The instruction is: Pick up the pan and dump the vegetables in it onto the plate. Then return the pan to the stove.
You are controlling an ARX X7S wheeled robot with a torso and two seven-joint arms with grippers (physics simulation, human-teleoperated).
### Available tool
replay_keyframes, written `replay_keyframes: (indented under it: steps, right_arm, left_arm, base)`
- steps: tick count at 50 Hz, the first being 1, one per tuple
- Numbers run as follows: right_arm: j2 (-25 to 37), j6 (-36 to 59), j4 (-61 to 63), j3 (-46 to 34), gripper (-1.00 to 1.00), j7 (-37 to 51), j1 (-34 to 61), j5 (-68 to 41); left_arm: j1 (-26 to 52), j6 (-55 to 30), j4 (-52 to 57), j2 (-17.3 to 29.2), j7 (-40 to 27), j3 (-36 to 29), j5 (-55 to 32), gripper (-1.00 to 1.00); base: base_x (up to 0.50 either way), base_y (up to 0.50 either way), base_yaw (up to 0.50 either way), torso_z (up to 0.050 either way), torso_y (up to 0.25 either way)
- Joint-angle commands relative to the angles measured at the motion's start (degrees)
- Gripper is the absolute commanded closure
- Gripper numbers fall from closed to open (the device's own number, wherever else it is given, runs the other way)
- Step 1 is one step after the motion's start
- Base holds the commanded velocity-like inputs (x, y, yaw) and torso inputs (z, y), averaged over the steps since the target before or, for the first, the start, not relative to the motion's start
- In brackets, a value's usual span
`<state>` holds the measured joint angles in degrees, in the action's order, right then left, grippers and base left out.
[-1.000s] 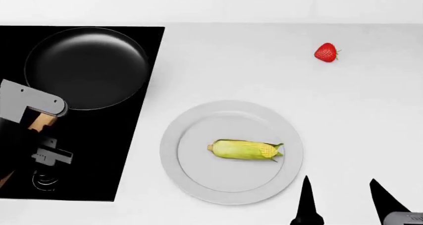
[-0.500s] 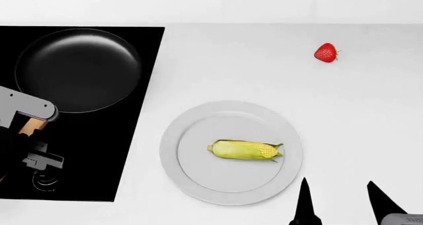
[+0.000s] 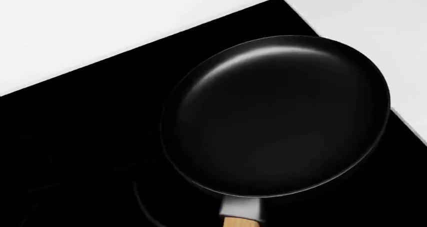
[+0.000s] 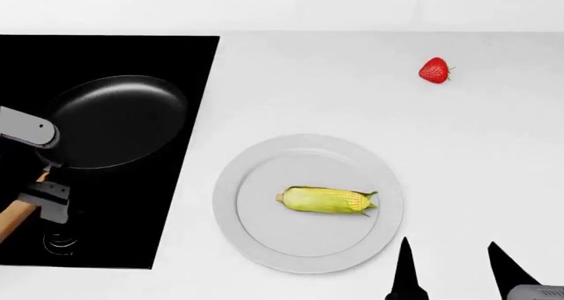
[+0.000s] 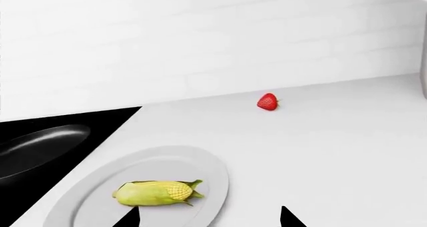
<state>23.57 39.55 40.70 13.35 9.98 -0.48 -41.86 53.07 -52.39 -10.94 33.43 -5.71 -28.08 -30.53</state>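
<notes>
The pan (image 4: 119, 121) now sits lower and flatter over the stove (image 4: 132, 55) than half a second ago, its bowl shifted toward the robot and its wooden handle angling off the head view's lower left. The left gripper (image 4: 44, 197) remains at that handle, its jaws clamped on it. The pan is empty. The corn cob (image 4: 326, 199) lies unchanged on the plate (image 4: 264, 247), just right of the stove. The right gripper (image 4: 450, 267) hangs with its jaws wide apart and holding nothing, near the plate's front edge. The strawberry (image 4: 434, 70) stays well behind the plate.
</notes>
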Motion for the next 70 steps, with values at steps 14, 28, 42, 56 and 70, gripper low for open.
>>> replay_keyframes:
  steps: [14,28,42,56,70]
  right_arm:
    - [6.66,16.72,-1.79,-0.35,-1.0,7.33,21.3,-13.27]
    - [9.94,28.25,-19.5,-6.62,-1.0,10.42,51.53,-16.6]
    - [11.48,29.88,-31.07,-14.81,-1.0,5.82,67.48,-12.5]
    - [11.01,30.31,-37.62,-21.11,-1.0,2.41,79.22,-9.3]
    - [10.98,26.06,-42.52,-27.85,-1.0,-2.33,85.49,-4.02]
  left_arm:
    - [7.41,-12.08,10.05,0.56,-4.68,8.33,-8.05,-1.0]
    - [13.06,-18.4,14.03,-1.78,-9.53,14.45,-12.74,-1.0]
    - [20.88,-21.6,13.43,-1.88,-11.04,14.62,-12.86,-1.0]
    - [28.93,-22.11,8.82,-4.66,-9.75,11.59,-11.99,-1.0]
    - [32.34,-20.81,5.42,-6.4,-9.04,10.8,-11.45,-1.0]
  base:
    - [0.0,0.0,0.0,0.0,0.0]
    - [0.0,0.0,0.0,0.0,0.0]
    - [0.0,0.0,0.0,0.0,0.0]
    - [0.0,0.0,0.0,0.0,0.0]
    - [0.0,0.0,0.0,0.0,0.0]
